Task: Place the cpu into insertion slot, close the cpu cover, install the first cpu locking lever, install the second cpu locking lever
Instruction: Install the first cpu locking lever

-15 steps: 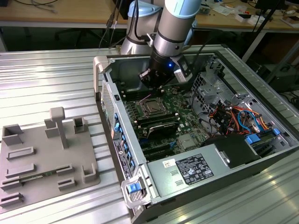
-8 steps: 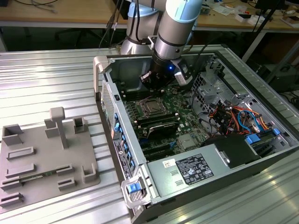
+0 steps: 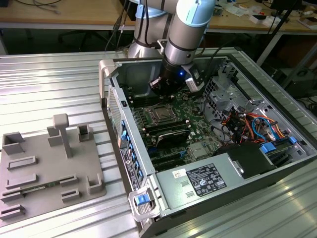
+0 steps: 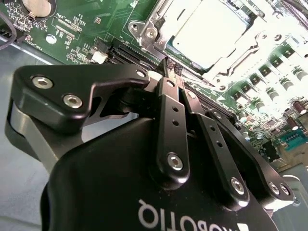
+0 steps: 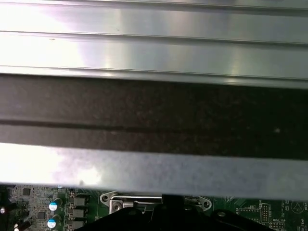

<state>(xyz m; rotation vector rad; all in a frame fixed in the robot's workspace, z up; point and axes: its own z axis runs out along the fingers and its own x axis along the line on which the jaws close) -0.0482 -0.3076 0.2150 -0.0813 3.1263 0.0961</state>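
ribbed metal table [image 3: 49, 79] under bright light, wooden workbench [image 3: 59, 12] behind.

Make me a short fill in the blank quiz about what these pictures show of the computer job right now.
1. The chip lies inside the silver ____ on the board.
2. The circuit board is coloured ____.
3. In the second wrist view, the fingers of the pincer are pressed ____, their tips beside the cover.
4. In the exterior view, the grey tray lies to the ____ of the computer case.

Missing words: cover; green; together; left
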